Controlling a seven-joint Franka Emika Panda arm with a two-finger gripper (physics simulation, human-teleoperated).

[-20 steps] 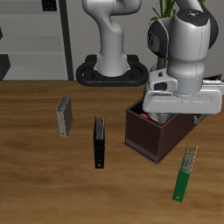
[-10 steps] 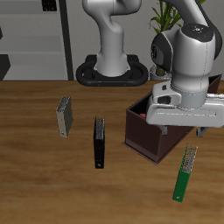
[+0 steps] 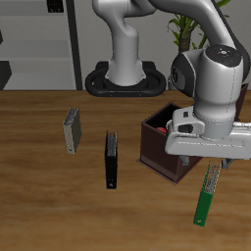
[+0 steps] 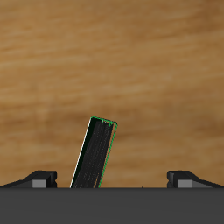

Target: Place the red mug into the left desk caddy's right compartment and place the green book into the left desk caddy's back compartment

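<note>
Exterior view: the caddy (image 3: pixel 165 147) sits right of centre. A sliver of red, seemingly the mug (image 3: pixel 162 126), shows inside its near end section, so that half looks done. The green book (image 3: pixel 207 195) lies on the table at lower right, outside the caddy. The gripper (image 3: pixel 218 165) hangs just above the book's upper end.

Wrist view: the book (image 4: pixel 95 153) lies below, between spread fingers (image 4: pixel 37 178), which hold nothing. Grasping and placing it remain.

Glossy white-grey arm segments with dark joints (round black base), pale grey tool (image 3: pixel 218 163).
</note>
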